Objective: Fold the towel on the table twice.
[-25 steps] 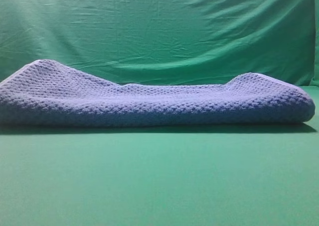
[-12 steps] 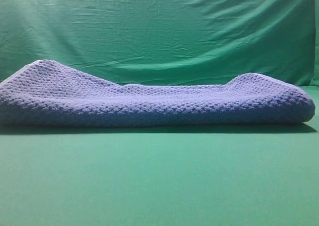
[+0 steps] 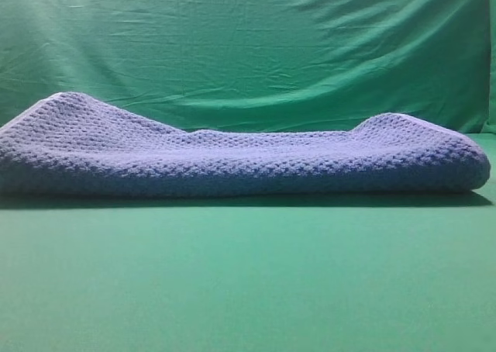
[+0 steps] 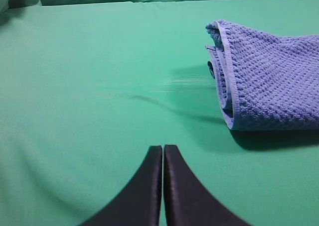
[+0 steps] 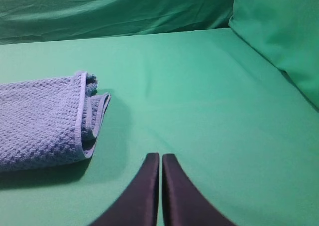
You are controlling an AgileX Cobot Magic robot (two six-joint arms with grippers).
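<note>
Nothing has moved since the earlier frames: the thick grey-blue waffle-knit towel (image 3: pixel 232 162) lies where it was, a long folded band across the far half of the smooth bright-green table (image 3: pixel 248 282), both ends humped and reaching almost to the left and right edges. We see several stacked layers with a pale hem at each end, so we judge the folding done or nearly so. Our left gripper (image 4: pixel 163 154) hovers over bare table just off the towel's left end, jaws pressed together and empty; our right gripper (image 5: pixel 160 161) does likewise off the right end. If another fold is wanted, we should pinch all layers at one end and carry them squarely over.
</note>
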